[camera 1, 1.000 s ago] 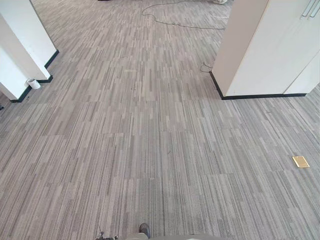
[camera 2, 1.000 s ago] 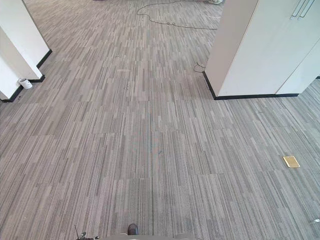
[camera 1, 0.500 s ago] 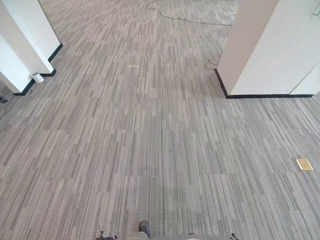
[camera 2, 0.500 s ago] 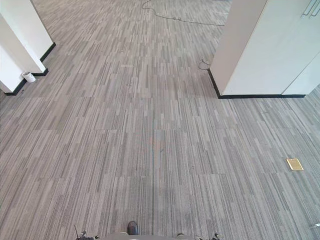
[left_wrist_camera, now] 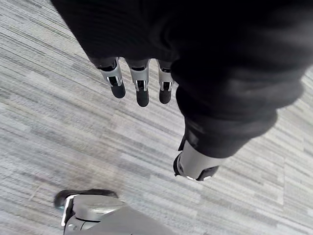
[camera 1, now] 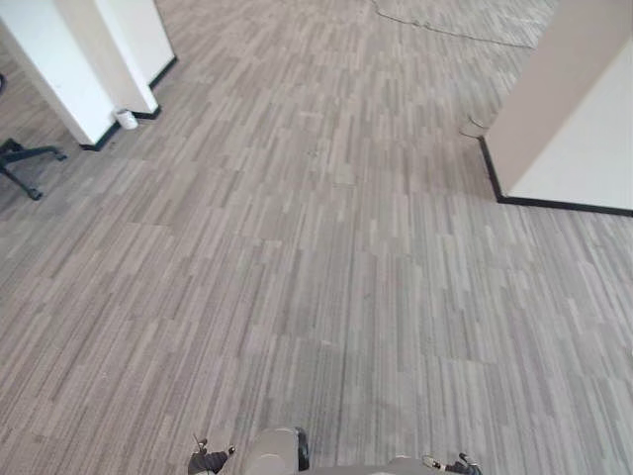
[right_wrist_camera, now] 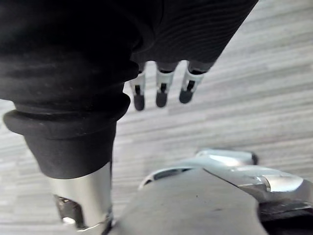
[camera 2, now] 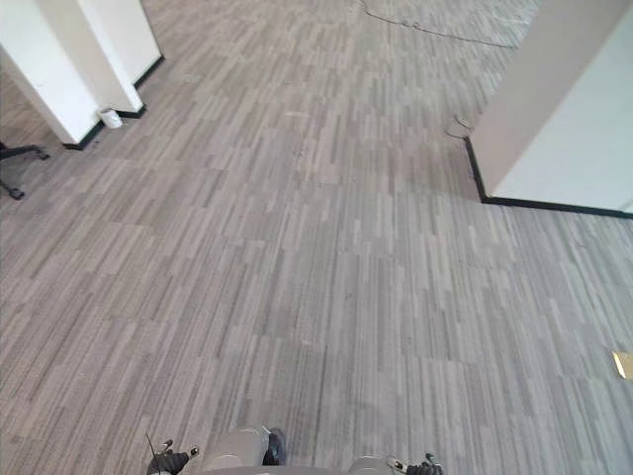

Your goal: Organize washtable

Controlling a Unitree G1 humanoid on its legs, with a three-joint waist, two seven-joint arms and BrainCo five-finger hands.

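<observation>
**op_g1:** Quick one: which way is the washtable from your fingers right now, and which hand goes in first?

**deskbot_dan:** Honestly, you can't tell from here. Ahead of you it's striped grey carpet. There's a white pillar off to the left with a small white cup at its foot. A chair base sits further left, and a white block stands on the right. A brass floor plate lies low on the right too. None of that is a table, so there's no long axis to line up on.

**op_g1:** And the hands?

**deskbot_dan:** Your left hand hangs by your side, fingers straight and loose, pointing down at the carpet with the thumb apart. It's got nothing in it. The right hand is the same: fingers relaxed in a row, nothing held.

**op_g1:** So neither one is nearer?

**deskbot_dan:** I'd say neither. My guess is the next job is walking and looking around, not reaching. Pick a hand once you've got the table edge in front of you.
</observation>
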